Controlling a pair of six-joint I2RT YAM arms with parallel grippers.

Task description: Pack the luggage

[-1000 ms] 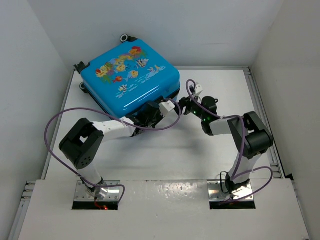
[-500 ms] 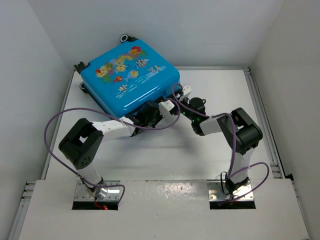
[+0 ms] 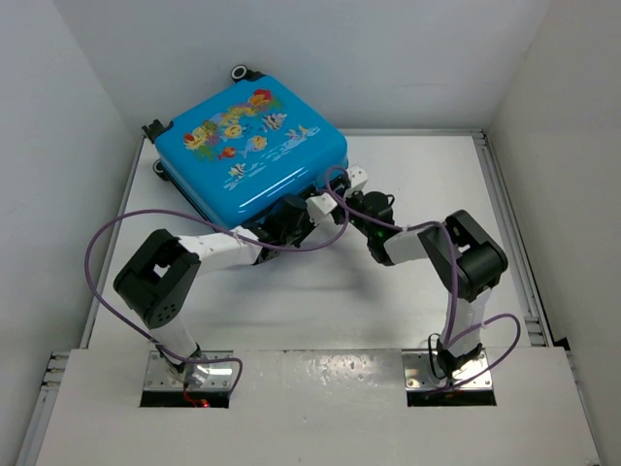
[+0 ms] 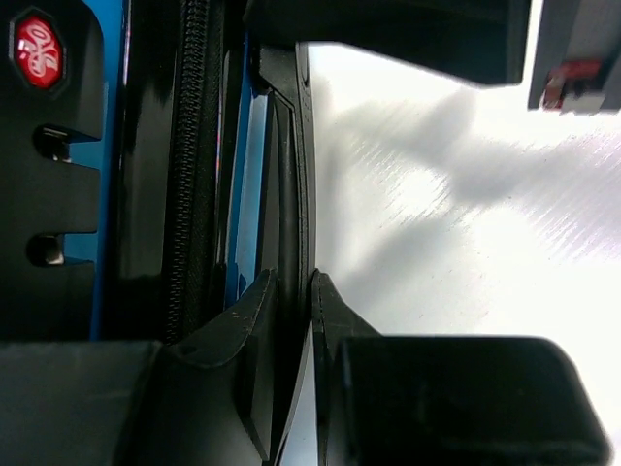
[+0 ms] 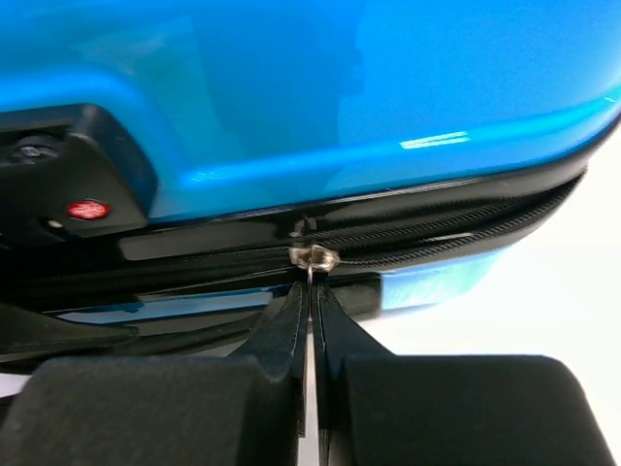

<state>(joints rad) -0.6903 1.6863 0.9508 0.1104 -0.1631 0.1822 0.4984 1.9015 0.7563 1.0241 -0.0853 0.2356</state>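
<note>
The right gripper [image 5: 310,291] is pinched together on the small silvery zipper pull [image 5: 312,258] at the near edge of the luggage [image 3: 252,146]. Just beside it, the left gripper [image 4: 291,282] is clamped on the black trim [image 4: 291,175] along the same edge. The blue fish-printed luggage lies flat, lid up, at the far left of the white surface [image 3: 427,175], with its wheels toward the back wall.

Left claw [image 4: 291,286] and right claw [image 5: 310,291] — both clamped, close together.
</note>
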